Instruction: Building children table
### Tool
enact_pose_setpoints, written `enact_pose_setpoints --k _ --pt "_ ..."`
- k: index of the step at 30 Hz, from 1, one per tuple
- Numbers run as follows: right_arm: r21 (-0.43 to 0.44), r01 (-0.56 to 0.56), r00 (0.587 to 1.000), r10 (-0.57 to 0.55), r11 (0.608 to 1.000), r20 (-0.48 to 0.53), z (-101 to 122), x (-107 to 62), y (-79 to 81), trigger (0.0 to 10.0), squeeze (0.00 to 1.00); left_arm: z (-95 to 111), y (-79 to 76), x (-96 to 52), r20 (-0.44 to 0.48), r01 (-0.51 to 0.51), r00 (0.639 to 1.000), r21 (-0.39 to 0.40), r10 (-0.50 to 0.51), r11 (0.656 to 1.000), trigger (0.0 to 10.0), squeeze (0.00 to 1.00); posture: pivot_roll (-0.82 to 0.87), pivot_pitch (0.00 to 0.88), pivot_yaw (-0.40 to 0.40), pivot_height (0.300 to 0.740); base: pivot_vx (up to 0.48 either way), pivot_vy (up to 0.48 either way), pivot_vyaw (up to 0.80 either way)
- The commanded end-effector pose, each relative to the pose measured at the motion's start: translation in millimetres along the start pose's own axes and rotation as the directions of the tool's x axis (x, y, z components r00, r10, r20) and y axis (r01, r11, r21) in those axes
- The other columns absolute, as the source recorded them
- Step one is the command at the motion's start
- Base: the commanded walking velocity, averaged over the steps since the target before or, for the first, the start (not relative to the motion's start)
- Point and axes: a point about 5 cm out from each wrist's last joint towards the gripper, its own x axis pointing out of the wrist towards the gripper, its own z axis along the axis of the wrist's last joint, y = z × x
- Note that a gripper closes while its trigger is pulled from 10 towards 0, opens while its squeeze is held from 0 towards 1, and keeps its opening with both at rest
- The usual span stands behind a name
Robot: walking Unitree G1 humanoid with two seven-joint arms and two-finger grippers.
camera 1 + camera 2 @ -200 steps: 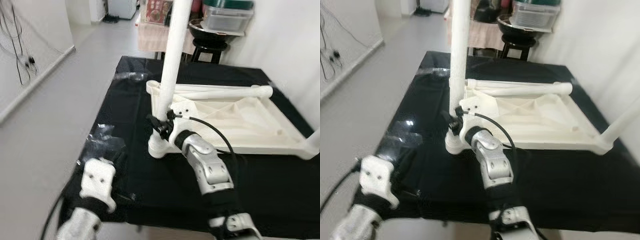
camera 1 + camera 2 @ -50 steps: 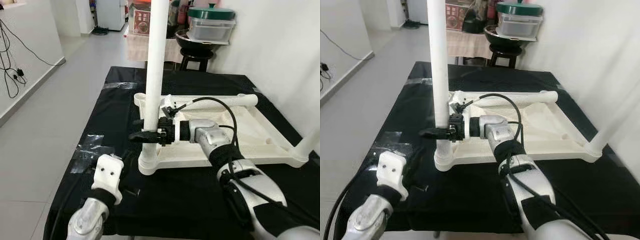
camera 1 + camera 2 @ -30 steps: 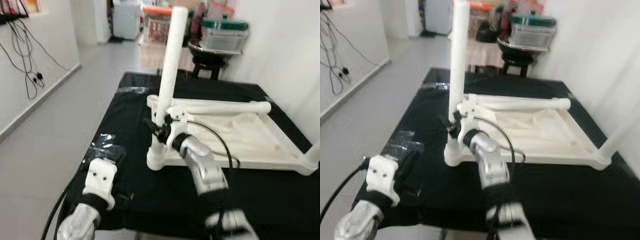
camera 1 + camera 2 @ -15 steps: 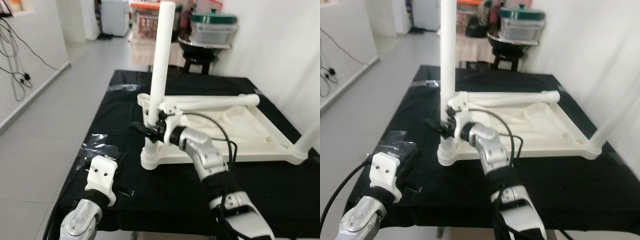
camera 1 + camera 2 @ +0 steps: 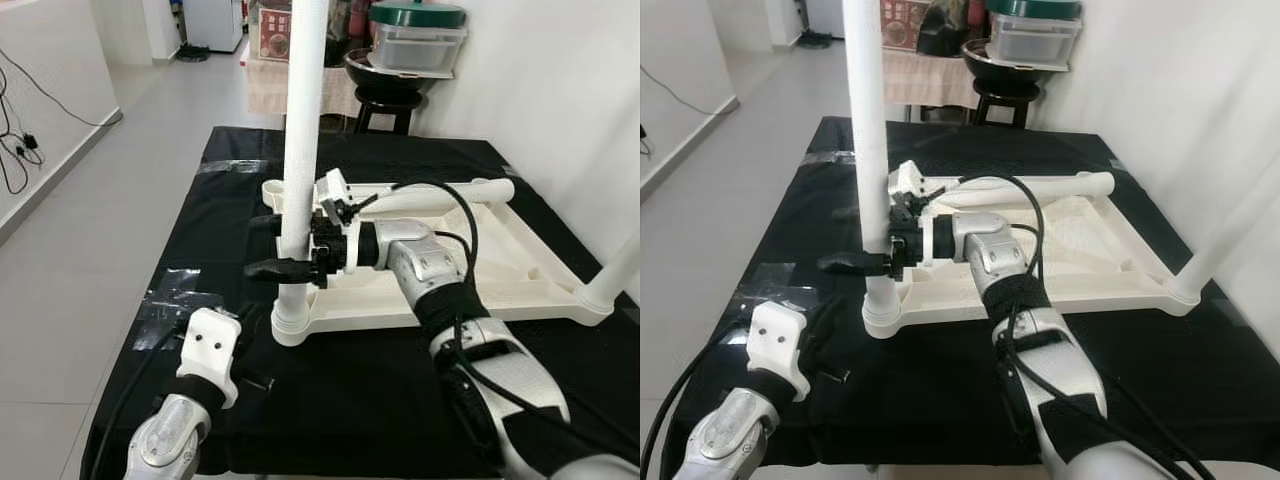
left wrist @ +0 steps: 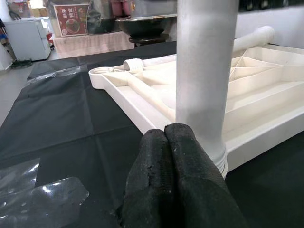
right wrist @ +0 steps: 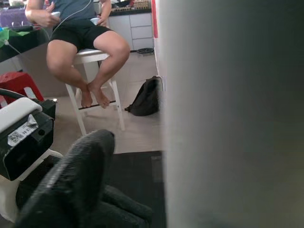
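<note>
Right fingers: the right gripper [image 5: 283, 245] has its two black fingers spread, one on each side of the upright table leg [image 5: 300, 150]. One finger [image 5: 272, 268] shows in front of the leg and the other [image 5: 266, 222] behind it. The right wrist view shows the leg very close beside one finger, but whether the pads press on it cannot be told.
Left fingers: the left gripper [image 6: 173, 183] has its fingers pressed together with nothing between them. It sits low over the black cloth [image 5: 380, 370], just short of the leg's base.
Leg position: the leg stands upright in the near left corner socket [image 5: 288, 328] of the upturned white table top [image 5: 500, 265].
Other legs: a second leg [image 5: 620, 275] rises from the near right corner. A third leg [image 5: 455, 194] lies flat across the far edge of the table top.
Surroundings: clear plastic wrap [image 5: 172, 300] lies on the cloth near the left arm. A person on a white stool [image 7: 90, 54] shows in the right wrist view.
Step in hand: judged to be seating or turning the near left leg into its socket.
Next move: likely requires closing the right fingers squarely on the leg, then twisting or pressing along its axis. Keep the leg vertical to avoid jamming the joint. The lying leg remains to be fitted.
</note>
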Motion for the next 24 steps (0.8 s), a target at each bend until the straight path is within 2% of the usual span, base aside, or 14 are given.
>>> enact_pose_setpoints --k 1,6,9,12,15,16,17,18,19,20,21,22,23,24 --pt "0.026 -0.05 0.999 0.051 0.998 -0.011 -0.2 6.2 1.7 0.0 0.0 -1.6 -2.9 -1.4 -0.008 0.001 1.0 -0.006 -0.001 1.0 10.0 0.0 0.11 0.0 -0.12 0.74 0.0 0.0 0.0" --pt "0.049 -0.026 1.0 0.025 0.998 0.011 -1.1 -10.7 -2.2 0.0 0.0 -1.2 -4.6 -1.7 -0.007 0.003 1.0 -0.009 -0.003 1.0 10.0 0.0 0.1 0.0 -0.115 0.74 0.0 0.0 0.0" --pt "0.028 0.014 1.0 -0.014 1.0 0.009 -4.6 -28.4 -3.4 0.0 0.0 -0.8 -6.0 -1.4 -0.005 0.007 1.0 -0.012 -0.007 1.0 10.0 0.0 0.09 0.0 -0.114 0.74 0.0 0.0 0.0" --pt "0.015 0.048 0.999 -0.048 0.999 0.0 -7.0 -34.6 -3.7 0.0 0.0 -0.6 -6.4 -1.4 -0.005 0.008 1.0 -0.012 -0.008 1.0 10.0 0.0 0.08 0.0 -0.113 0.74 0.0 0.0 0.0" --pt "0.008 0.291 0.956 -0.291 0.957 -0.039 -25.6 -40.1 -4.9 0.0 0.0 0.1 -5.9 -2.8 -0.003 0.007 1.0 -0.01 -0.007 1.0 10.0 0.0 0.06 0.005 -0.129 0.74 0.0 0.0 0.0" --pt "0.008 0.291 0.956 -0.291 0.957 -0.039 -25.6 -40.1 -4.9 0.0 0.0 0.1 -5.9 -2.8 -0.003 0.007 1.0 -0.01 -0.007 1.0 10.0 0.0 0.06 0.005 -0.129 0.74 0.0 0.0 0.0" --pt "0.025 0.494 0.869 -0.494 0.869 -0.006 -33.9 -31.3 -7.6 0.0 0.0 0.4 -4.9 -3.3 -0.002 0.006 1.0 -0.01 -0.006 1.0 10.0 0.0 0.05 0.009 -0.137 0.74 0.0 0.0 0.0" --pt "0.05 0.622 0.782 -0.624 0.781 0.014 -38.8 -27.0 -8.7 0.0 0.0 0.6 -4.1 -3.6 -0.002 0.005 1.0 -0.01 -0.005 1.0 10.0 0.0 0.05 0.009 -0.137 0.74 0.0 0.0 0.0" --pt "0.05 0.622 0.782 -0.624 0.781 0.014 -38.8 -27.0 -8.7 0.0 0.0 0.6 -4.1 -3.6 -0.002 0.005 1.0 -0.01 -0.005 1.0 10.0 0.0 0.05 0.009 -0.137 0.74 0.0 0.0 0.0" --pt "0.15 0.785 0.612 -0.79 0.602 -0.036 -53.4 -24.8 -7.2 0.0 0.0 1.0 -3.0 -3.4 -0.001 0.003 1.0 -0.008 -0.003 1.0 10.0 0.0 0.05 0.019 -0.124 0.74 0.0 0.0 0.0" --pt "0.15 0.785 0.612 -0.79 0.602 -0.036 -53.4 -24.8 -7.2 0.0 0.0 1.0 -3.0 -3.4 -0.001 0.003 1.0 -0.008 -0.003 1.0 10.0 0.0 0.05 0.019 -0.124 0.74 0.0 0.0 0.0" --pt "0.166 0.808 0.584 -0.806 0.566 -0.097 -69.4 -18.3 6.6 0.0 0.0 1.4 -2.5 -3.2 -0.002 0.002 1.0 -0.007 -0.002 1.0 10.0 0.0 0.05 0.019 -0.124 0.74 0.0 0.0 0.0" --pt "0.147 0.769 0.638 -0.763 0.622 -0.107 -78.0 -5.8 23.8 0.0 0.0 1.5 -2.9 -2.9 -0.002 0.002 1.0 -0.005 -0.002 1.0 10.0 0.0 0.06 0.03 -0.116 0.74 0.0 0.0 0.0" --pt "0.114 0.752 0.659 -0.748 0.65 -0.082 -72.7 1.4 24.3 0.0 0.0 0.5 -2.2 -2.3 -0.005 0.002 1.0 -0.003 -0.002 1.0 10.0 0.0 0.05 0.007 -0.092 0.74 0.0 0.0 0.0"
